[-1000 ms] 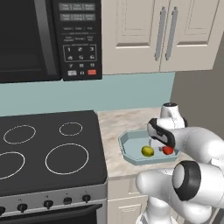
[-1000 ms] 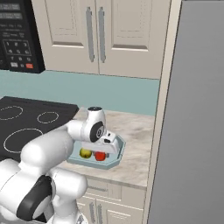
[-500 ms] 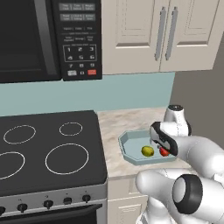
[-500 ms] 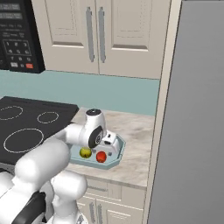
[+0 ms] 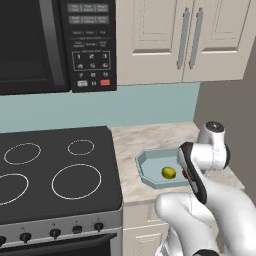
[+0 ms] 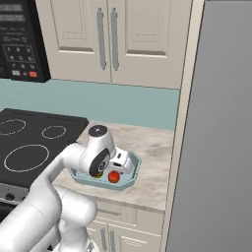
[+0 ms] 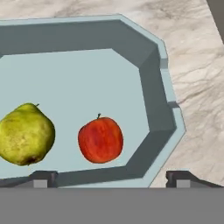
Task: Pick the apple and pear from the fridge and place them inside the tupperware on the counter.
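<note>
Lift straight up, keeping the two-finger gripper [image 7: 111,177] spread wide and empty, clear of the shallow light blue octagonal tupperware [image 7: 151,83] wall. Inside, on its floor: glossy red apple [image 7: 100,139], stem up, beside yellow-green pear [image 7: 25,134], apart. Pear's long axis roughly along the stem line.

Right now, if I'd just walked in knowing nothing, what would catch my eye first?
Probably the red apple and yellow-green pear, lying side by side but apart inside the light blue tupperware on the beige counter. Next, the big white arm bent over that tray, its pincer open just above the apple. Left of it lies a black stovetop.
</note>
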Motion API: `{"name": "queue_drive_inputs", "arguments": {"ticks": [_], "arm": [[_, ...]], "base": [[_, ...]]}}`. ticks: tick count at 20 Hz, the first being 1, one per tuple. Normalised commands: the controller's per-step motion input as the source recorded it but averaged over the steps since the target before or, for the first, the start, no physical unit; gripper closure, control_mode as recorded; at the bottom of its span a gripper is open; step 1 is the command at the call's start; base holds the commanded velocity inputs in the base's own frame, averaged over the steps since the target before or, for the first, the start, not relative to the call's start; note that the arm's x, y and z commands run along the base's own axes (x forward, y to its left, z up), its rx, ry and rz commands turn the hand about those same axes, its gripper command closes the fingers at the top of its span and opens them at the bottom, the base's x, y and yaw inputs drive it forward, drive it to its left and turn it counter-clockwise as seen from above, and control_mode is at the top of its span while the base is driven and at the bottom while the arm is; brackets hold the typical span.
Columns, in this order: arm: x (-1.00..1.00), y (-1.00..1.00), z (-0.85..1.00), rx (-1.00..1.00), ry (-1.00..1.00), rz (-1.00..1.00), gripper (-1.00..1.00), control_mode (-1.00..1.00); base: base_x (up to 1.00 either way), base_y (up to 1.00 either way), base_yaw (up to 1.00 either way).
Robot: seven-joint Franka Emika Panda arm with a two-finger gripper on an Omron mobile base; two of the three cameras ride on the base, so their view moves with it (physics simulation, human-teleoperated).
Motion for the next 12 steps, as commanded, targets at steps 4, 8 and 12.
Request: {"name": "queue_drive_inputs", "arguments": {"ticks": [4,8,12], "arm": [[-0.43,0.0,0.65,0.0,-0.01,-0.02,-1.0,-1.0],[-0.44,0.04,0.6,0.0,0.0,-0.02,-1.0,-1.0],[-0.42,0.09,0.59,0.0,0.0,0.0,-1.0,-1.0]], "base": [[0.0,0.0,0.0],[0.0,0.0,0.0],[0.0,0.0,0.0]]}}
